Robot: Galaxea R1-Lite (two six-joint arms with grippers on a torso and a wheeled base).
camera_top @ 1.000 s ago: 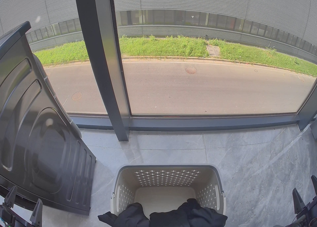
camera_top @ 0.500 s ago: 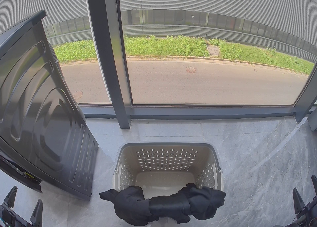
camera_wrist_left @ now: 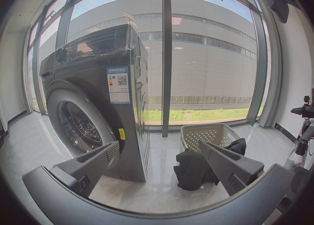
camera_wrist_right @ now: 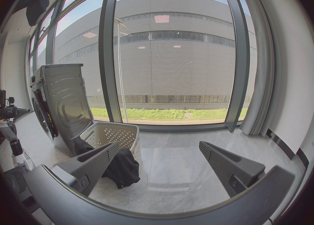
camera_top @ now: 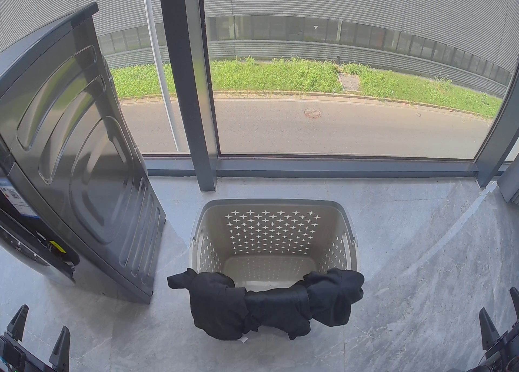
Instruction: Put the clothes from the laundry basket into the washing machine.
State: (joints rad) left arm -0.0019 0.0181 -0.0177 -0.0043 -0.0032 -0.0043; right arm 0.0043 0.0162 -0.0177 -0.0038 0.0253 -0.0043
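1. Currently both arms hung low with nothing held. The left gripper [camera_top: 42, 325] had its jaws spread wide and empty, and the right gripper [camera_top: 500, 308] was likewise wide and empty.
2. The black clothes [camera_top: 259, 308] lay draped over the near rim of the laundry basket [camera_top: 273, 204]. They were ahead of the two grippers, between them and well apart from both. Part of the bundle hung outside the wall, and the basket bottom behind it looked bare.
3. The washing machine [camera_top: 81, 173] stood ahead of the left gripper, just beside the basket, on the side away from the right gripper. In the left wrist view its round door [camera_wrist_left: 78, 127] looked shut, though I could not be sure.
4. Change over the last second: the whole head view shifted. The basket, machine and window frame [camera_top: 186, 65] all shifted together in the picture, and more floor [camera_top: 421, 259] showed before the basket. Both grippers kept the same corners of the view. I read this as the camera moving, probably the robot backing off, not the things. The clothes kept the same drape on the rim.
5. Meaning for the task: nothing had been transferred yet. I judged this to be positioning before the first pick. The door likely needed opening first, followed by a grasp on the clothes at the rim.
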